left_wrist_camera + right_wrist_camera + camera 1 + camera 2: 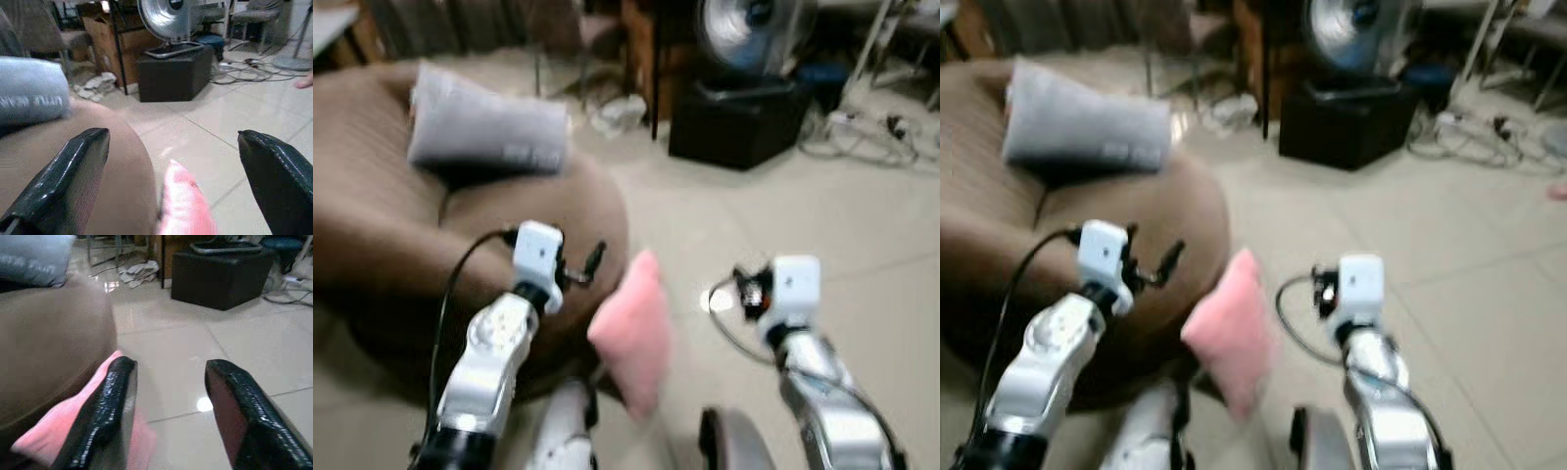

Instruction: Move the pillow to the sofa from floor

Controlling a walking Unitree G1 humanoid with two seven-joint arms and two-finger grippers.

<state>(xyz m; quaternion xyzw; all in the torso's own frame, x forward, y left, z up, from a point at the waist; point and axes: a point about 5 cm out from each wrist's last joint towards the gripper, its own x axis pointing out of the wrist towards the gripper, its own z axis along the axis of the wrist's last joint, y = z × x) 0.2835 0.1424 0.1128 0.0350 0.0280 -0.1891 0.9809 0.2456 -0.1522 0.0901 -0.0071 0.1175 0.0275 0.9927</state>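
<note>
A pink pillow (634, 333) stands on edge on the tiled floor, leaning against the front of the brown sofa (382, 215). My left gripper (573, 259) hovers over the sofa's rounded edge, just left of the pillow's top. It is open, and in the left wrist view the pillow (186, 205) lies low between the wide-spread fingers (73, 181). My right gripper (749, 292) hangs to the right of the pillow, above the floor. It is open too, with the pillow (63, 431) beside and under one finger (105, 416).
A grey pillow (489, 132) lies on the sofa's seat. Beyond it stand a black box (739, 122) with a fan (744, 29) on top, a crumpled white cloth (617, 113) and loose cables (871, 127). Open tiled floor (862, 255) stretches to the right.
</note>
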